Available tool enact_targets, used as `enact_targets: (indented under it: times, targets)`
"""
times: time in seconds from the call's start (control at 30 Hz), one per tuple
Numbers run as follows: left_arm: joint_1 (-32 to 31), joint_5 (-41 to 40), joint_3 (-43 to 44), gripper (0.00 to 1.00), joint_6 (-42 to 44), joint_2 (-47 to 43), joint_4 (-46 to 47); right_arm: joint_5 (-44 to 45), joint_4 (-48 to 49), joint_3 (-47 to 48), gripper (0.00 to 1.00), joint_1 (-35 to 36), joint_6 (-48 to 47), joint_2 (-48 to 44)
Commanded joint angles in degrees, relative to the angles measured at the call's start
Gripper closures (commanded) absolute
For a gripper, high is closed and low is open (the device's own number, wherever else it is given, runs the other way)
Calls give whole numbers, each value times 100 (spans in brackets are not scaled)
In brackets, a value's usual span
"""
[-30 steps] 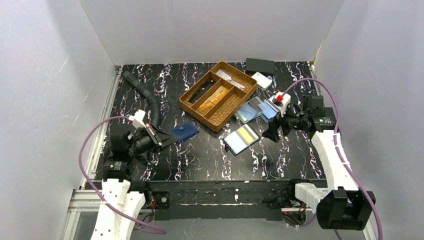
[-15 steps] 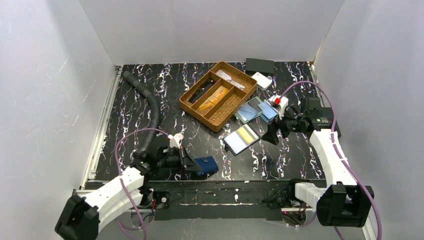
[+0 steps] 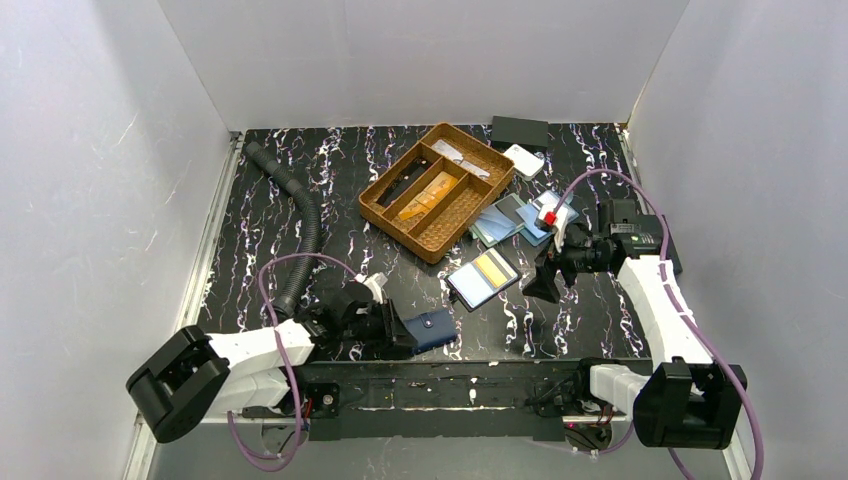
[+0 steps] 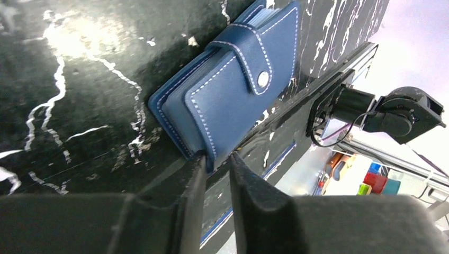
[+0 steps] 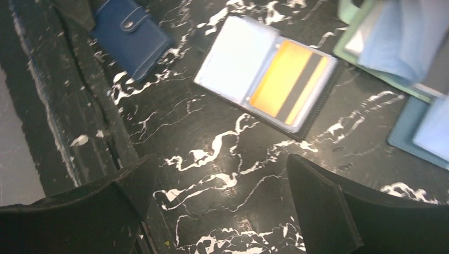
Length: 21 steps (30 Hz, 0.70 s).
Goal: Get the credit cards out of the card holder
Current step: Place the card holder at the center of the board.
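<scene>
The card holder lies open on the black marbled table, with blue-grey panels. A yellow-orange credit card with a dark stripe sits in its right panel. My right gripper hangs just right of the card holder, wide open and holding nothing. A closed dark blue snap wallet lies near the table's front edge. My left gripper is low beside it. Its jaws are barely parted, and the wallet's corner sits between the tips with a sliver of gap on one side.
A wicker divider tray stands at the centre back, with a black ribbed hose to its left. Teal and blue holders lie right of the tray. A black box and a white item lie behind. The front rail is close to the wallet.
My left arm swung from the left middle down to the front edge, bringing the blue wallet with it, and its jaws have just parted slightly. My right gripper drifted a little nearer.
</scene>
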Motion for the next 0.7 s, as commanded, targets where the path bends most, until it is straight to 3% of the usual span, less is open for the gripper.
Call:
enact_targets:
  times: [0.0, 0.07, 0.27, 0.33, 0.37, 0.5, 0.67]
  targets:
    - [-213, -322, 345, 68, 164, 102, 28, -599, -1164, 222, 0, 301, -1676, 58]
    - [-209, -205, 439, 54, 519, -192, -391, -526, -1210, 204, 0, 677, -1940, 23]
    - [-213, -922, 1257, 34, 1975, -1979, -3027, -209, 1, -286, 0, 1914, -1525, -272]
    - [-203, -1083, 1445, 17, 2374, -2452, -3345, -255, 513, -526, 0, 2105, -1451, -302]
    - [-202, -1150, 1489, 3, 2538, -2578, -3383, -309, 705, -623, 0, 2136, -1440, -282]
    - [-182, -1077, 1464, 2, 3278, -2598, -2904, -123, 1011, -718, 0, 2152, -1383, -83]
    - [-214, -190, 1759, 5, 4509, -1469, -2112, -185, 1599, -1194, 0, 2212, -1016, -143]
